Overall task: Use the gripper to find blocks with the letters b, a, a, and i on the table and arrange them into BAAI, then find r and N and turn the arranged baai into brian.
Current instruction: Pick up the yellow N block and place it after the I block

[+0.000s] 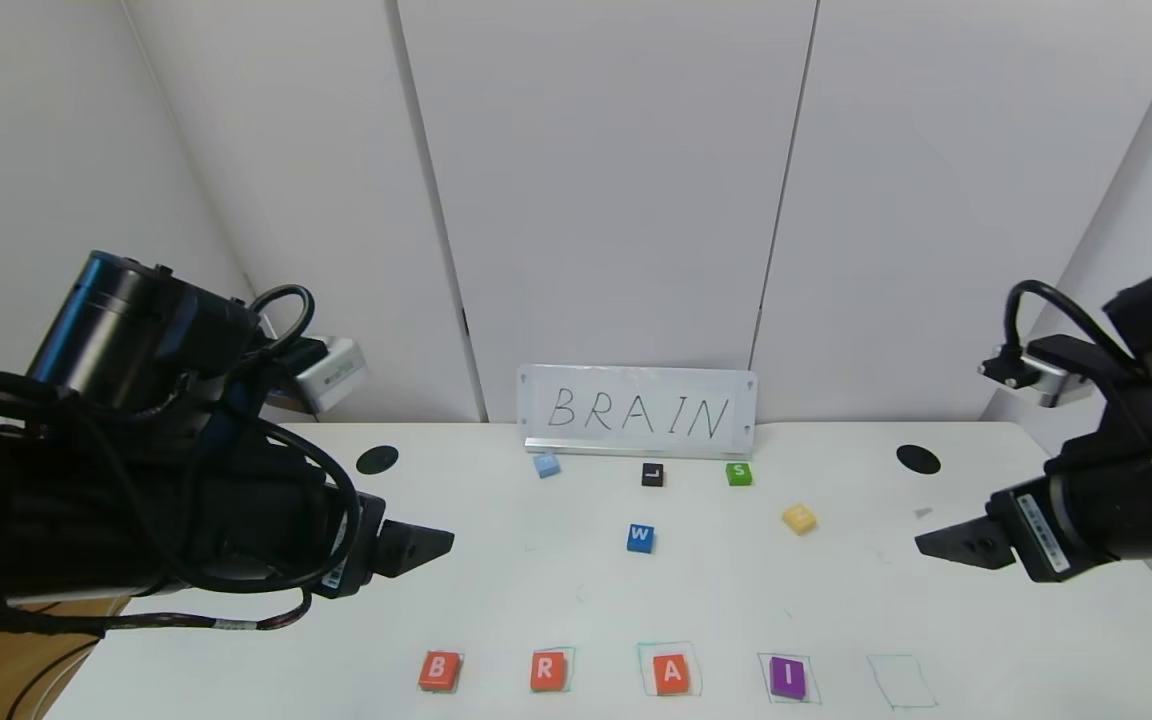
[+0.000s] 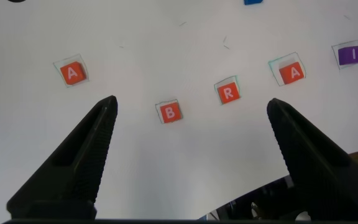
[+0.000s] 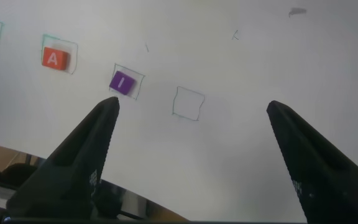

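Along the near edge of the table (image 1: pixel 1036 620), four blocks lie in a row, each on a drawn green square: the B (image 1: pixel 439 670), then r (image 1: pixel 548 670), the A (image 1: pixel 672 673) and the purple I (image 1: pixel 788 677). One more drawn square (image 1: pixel 901 682) follows the I and has nothing in it. N (image 1: pixel 799 518), the yellow block, lies farther back, between the green S block (image 1: pixel 738 474) and the right gripper (image 1: pixel 956 545). This gripper hangs above the right side of the table with its fingers wide apart, holding nothing. The left gripper (image 1: pixel 416 545) hangs over the left side, also wide apart; the row lies nearer to the robot than both. In the left wrist view a second A (image 2: pixel 72 73) lies apart from the B, on the side away from r.
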Tool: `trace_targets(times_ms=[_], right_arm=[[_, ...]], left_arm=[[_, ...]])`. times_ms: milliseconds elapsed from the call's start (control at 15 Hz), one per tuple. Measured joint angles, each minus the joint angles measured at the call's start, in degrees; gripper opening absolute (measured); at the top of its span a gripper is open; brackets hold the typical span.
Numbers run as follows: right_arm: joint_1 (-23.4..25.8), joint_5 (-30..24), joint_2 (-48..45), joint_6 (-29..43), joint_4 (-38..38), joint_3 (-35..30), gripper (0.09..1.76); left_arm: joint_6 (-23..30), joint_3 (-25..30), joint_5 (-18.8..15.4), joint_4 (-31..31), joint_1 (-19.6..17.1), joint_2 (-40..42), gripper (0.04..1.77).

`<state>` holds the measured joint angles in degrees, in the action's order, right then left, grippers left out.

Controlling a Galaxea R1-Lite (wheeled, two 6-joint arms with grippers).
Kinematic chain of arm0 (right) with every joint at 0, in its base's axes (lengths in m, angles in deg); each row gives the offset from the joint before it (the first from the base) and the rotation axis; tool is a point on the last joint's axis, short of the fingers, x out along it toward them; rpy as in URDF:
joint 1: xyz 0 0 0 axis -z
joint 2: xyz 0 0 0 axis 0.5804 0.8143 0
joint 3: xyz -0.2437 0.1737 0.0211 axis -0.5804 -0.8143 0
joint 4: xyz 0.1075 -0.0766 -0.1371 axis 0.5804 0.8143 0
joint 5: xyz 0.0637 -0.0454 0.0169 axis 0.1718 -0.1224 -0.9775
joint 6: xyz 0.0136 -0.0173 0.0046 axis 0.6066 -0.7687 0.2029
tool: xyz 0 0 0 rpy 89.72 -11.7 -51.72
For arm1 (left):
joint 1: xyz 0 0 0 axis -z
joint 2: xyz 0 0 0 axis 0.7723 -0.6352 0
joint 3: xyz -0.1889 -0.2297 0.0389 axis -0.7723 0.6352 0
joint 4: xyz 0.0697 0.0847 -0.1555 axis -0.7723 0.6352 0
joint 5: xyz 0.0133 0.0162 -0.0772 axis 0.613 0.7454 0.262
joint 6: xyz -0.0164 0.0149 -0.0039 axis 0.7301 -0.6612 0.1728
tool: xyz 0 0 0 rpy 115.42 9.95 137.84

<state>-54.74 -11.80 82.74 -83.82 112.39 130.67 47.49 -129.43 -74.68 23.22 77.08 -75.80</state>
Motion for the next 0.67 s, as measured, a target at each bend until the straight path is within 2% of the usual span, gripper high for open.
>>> trace_targets(times_ms=[267,533,667], right_arm=[[0.4,0.1,8.9,-0.6,0.9,5.7,1.71],[0.6,0.0,11.7,-1.3,0.6,6.4,1.71],[1.6,-0.3,14.0,-5.2,-2.0,7.2,1.71]], left_arm=[[-1.5,0.2,-2.0,0.2,-2.0,2.8,1.71],[-2.0,0.2,-2.0,0.3,-2.3,3.8,1.71],[-2.3,0.7,-2.2,0.2,-2.2,4.0,1.71]])
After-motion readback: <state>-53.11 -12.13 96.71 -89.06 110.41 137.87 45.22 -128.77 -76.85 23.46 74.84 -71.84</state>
